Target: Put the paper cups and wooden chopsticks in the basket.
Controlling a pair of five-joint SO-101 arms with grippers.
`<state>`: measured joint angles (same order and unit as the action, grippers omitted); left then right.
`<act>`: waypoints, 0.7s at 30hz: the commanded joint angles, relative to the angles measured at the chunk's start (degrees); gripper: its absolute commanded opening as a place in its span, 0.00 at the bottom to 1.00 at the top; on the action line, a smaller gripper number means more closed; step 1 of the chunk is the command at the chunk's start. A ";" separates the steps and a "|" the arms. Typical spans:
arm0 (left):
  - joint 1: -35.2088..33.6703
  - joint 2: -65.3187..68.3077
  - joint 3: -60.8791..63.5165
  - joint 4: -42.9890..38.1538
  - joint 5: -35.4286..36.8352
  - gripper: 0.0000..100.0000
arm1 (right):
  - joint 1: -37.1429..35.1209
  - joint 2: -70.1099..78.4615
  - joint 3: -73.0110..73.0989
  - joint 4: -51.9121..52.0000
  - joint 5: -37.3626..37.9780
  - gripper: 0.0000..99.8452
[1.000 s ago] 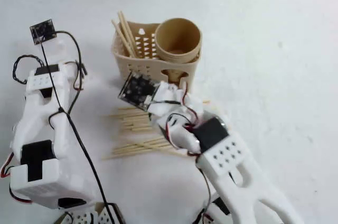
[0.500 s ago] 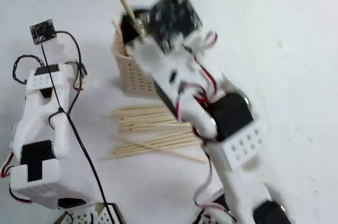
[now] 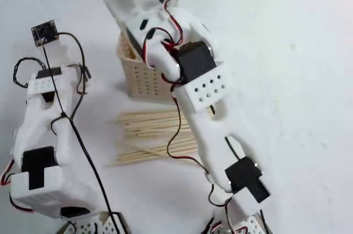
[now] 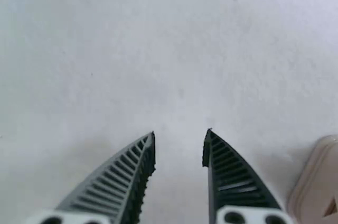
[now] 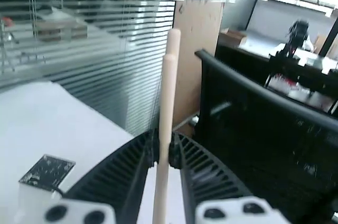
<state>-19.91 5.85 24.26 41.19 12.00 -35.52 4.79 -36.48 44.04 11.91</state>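
From above, a loose heap of pale wooden chopsticks (image 3: 154, 134) lies on the white desk (image 3: 287, 52) just in front of the cream perforated plastic basket (image 3: 140, 82), the sticks mostly parallel with a few crossing at slight angles. The right arm (image 3: 193, 68) stretches over the basket with its wrist raised beyond the far rim, while the left arm (image 3: 44, 129) sits folded on its own side, well apart from the heap. In the left wrist view, the left hand (image 4: 179, 139) hangs over bare desk with its ribbed fingers moderately spread and nothing between them; a corner of beige plastic (probably the basket) shows near it. In the right wrist view, the right hand (image 5: 165, 147) is pinched tight on two pale wooden chopsticks held together, which stand up out of the jaws, round in section and smooth, with most of their length above the grip. These sticks are likely light, stiff and rather slick, apt to roll or swivel in a two-point pinch, so a hold nearer the middle should control them better than one near an end, and the heap is best taken a few at a time across their width.
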 commanded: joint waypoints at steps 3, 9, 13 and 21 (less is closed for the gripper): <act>-0.22 -1.54 -0.70 -1.05 0.53 0.17 | 0.84 -0.66 -3.69 3.74 -0.62 0.09; -0.22 -1.54 -0.53 -1.05 0.53 0.17 | 0.48 -0.92 -3.78 9.71 -0.53 0.18; -0.22 -1.54 -0.44 -1.05 0.53 0.17 | 0.48 -4.00 -3.78 19.56 -0.62 0.18; -0.22 -1.54 -0.35 -1.05 0.53 0.17 | -0.22 -10.86 -3.16 49.01 2.46 0.18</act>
<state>-19.91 5.85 24.26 41.19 12.00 -35.43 -2.24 -37.80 80.97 11.82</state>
